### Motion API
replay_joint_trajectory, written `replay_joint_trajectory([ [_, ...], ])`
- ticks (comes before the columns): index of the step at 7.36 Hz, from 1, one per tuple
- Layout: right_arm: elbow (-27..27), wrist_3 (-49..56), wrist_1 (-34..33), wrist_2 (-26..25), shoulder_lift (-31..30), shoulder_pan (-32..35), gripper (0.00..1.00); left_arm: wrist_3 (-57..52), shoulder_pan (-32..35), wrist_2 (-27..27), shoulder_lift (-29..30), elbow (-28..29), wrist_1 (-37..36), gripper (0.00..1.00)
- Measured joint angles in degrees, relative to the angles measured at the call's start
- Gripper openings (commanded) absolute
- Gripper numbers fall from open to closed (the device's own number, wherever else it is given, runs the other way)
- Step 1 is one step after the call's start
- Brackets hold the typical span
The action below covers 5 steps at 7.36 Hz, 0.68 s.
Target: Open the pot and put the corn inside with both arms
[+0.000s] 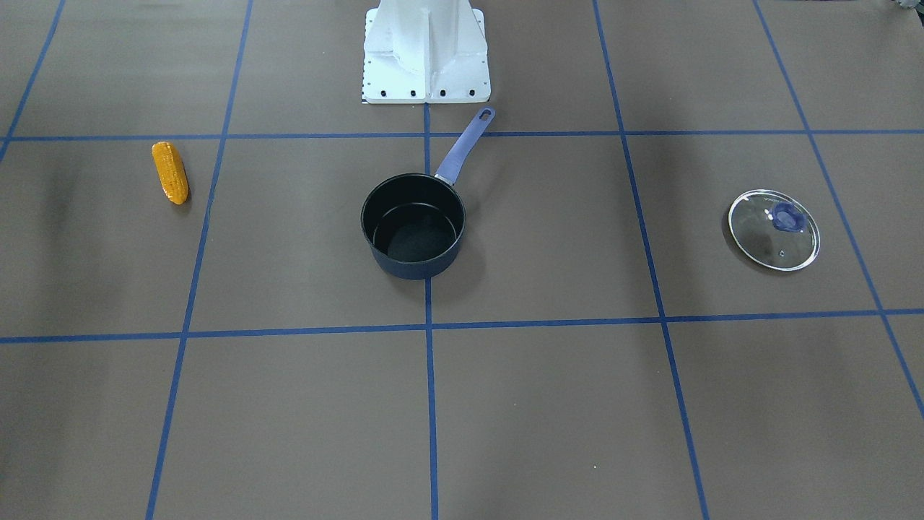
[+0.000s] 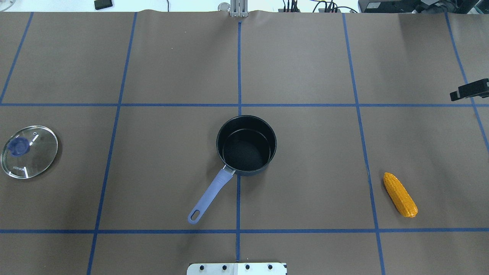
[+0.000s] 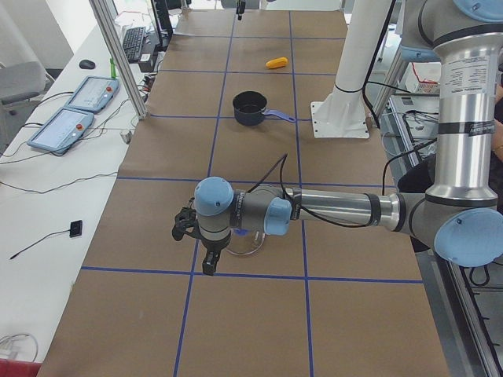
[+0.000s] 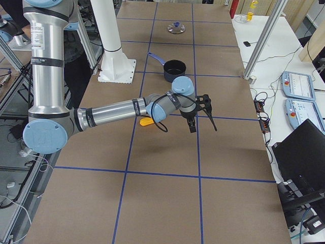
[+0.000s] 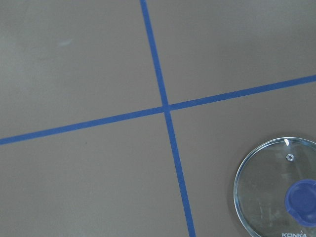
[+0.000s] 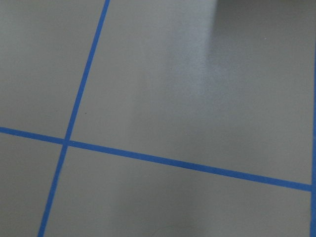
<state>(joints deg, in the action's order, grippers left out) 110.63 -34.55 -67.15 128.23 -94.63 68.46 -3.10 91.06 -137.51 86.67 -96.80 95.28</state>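
Note:
The dark pot [image 2: 246, 145] with a blue handle stands open and empty at the table's middle. Its glass lid [image 2: 29, 151] with a blue knob lies flat on the table far to the robot's left, and also shows in the left wrist view [image 5: 279, 190]. The corn [image 2: 400, 194] lies on the table to the robot's right. My left gripper [image 3: 195, 245] hovers above the table beside the lid, holding nothing; I cannot tell if it is open. My right gripper [image 4: 200, 113] hovers past the corn [image 4: 147, 121]; only a black tip [image 2: 470, 89] shows overhead, state unclear.
The white base pedestal [image 1: 426, 50] stands at the robot's edge behind the pot handle [image 1: 465, 148]. Blue tape lines grid the brown table cover. Pendants and cables lie on the side bench [image 3: 78, 110].

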Motion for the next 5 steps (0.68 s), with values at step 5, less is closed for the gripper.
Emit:
replay_joint_trajectory([
  [5,9.7,-10.8,0.1,-14.6,-6.4,-23.9,1.0,1.0,0.4,-1.4,0.1,-0.9,0.3,0.98],
])
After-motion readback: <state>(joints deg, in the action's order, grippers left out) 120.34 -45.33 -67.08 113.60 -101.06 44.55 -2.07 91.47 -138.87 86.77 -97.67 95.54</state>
